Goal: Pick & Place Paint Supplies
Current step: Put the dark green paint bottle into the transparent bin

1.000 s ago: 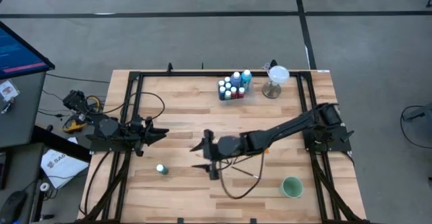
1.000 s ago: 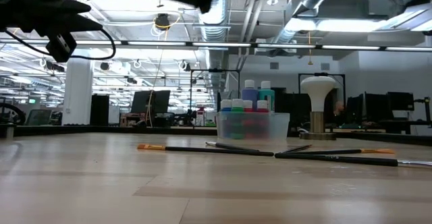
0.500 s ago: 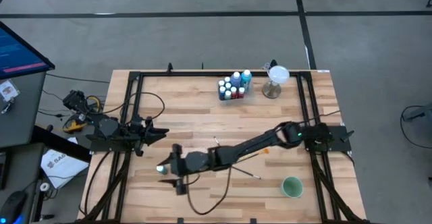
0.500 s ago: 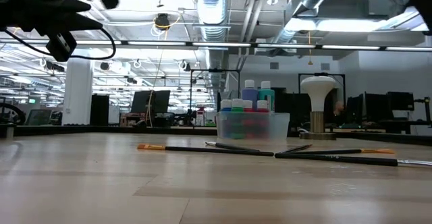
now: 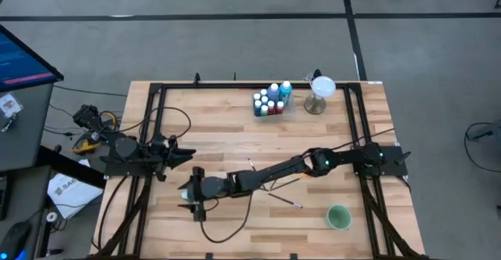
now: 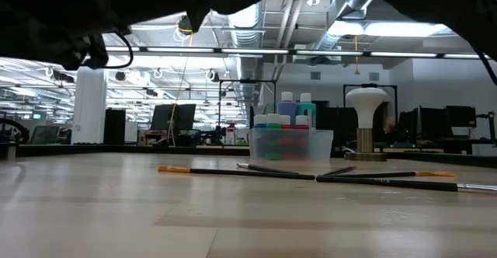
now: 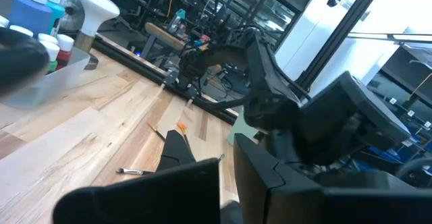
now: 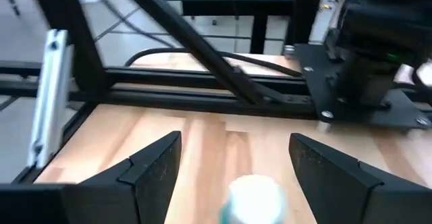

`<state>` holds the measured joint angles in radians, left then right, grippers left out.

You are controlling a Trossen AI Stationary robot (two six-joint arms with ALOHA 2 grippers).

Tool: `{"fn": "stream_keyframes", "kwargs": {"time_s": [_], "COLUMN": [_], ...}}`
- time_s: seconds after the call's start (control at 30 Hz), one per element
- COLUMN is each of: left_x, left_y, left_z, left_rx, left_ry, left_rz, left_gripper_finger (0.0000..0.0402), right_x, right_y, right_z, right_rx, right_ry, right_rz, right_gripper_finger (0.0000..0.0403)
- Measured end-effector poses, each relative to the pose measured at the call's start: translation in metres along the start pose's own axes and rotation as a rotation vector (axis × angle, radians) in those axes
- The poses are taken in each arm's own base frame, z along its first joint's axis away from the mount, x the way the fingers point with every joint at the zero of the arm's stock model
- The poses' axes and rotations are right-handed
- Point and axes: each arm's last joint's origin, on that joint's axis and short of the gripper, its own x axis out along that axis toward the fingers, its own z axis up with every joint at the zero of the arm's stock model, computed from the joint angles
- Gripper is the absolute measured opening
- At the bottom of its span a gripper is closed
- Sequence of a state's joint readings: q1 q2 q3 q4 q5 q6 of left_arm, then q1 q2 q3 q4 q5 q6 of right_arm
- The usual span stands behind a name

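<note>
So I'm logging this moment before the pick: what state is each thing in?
Right gripper: open, reaching across to the lone teal bottle, not closed on it.
Lone teal bottle: upright, white cap on.
Left gripper: shut, empty, parked at the table's left edge.
Clear bin: holds capped paint bottles, upright.
Paintbrushes: lying flat on the table.
Green cup: upright, open mouth up.

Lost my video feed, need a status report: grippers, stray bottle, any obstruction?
Right gripper open around lone bottle, not gripped. Left gripper shut, parked at left edge. Nothing blocking.
</note>
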<state>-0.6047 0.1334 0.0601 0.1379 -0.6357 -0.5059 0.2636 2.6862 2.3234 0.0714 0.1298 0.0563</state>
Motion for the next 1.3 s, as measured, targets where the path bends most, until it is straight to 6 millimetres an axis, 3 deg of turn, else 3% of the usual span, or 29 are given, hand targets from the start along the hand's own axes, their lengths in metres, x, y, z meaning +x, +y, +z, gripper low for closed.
{"fn": "stream_keyframes", "kwargs": {"time_s": [0.2, 0.53, 0.8, 1.03, 1.23, 1.3], "left_x": [0.0, 0.0, 0.0, 0.0, 0.0, 0.0], "left_y": [0.0, 0.0, 0.0, 0.0, 0.0, 0.0], "left_z": [0.0, 0.0, 0.001, 0.0, 0.0, 0.0], "left_rx": [-0.001, -0.003, -0.004, -0.004, -0.004, -0.004], "left_ry": [-0.001, -0.003, -0.005, -0.004, -0.004, -0.004], "left_rz": [-0.001, -0.002, -0.002, -0.002, -0.002, -0.002], "left_gripper_finger": [0.0002, 0.0002, 0.0002, 0.0002, 0.0002, 0.0002], "right_x": [0.002, -0.001, 0.0, 0.0, 0.0, 0.0], "right_y": [-0.014, 0.0, -0.01, -0.012, -0.011, -0.01], "right_z": [-0.002, -0.013, -0.015, -0.014, -0.014, -0.014], "right_rx": [0.046, 0.044, 0.052, 0.071, 0.106, 0.121], "right_ry": [0.022, 0.135, 0.153, 0.152, 0.155, 0.159], "right_rz": [-0.027, -0.01, -0.03, -0.031, 0.003, 0.035], "right_gripper_finger": [0.027, 0.027, 0.0258, 0.0207, 0.0108, 0.0096]}}
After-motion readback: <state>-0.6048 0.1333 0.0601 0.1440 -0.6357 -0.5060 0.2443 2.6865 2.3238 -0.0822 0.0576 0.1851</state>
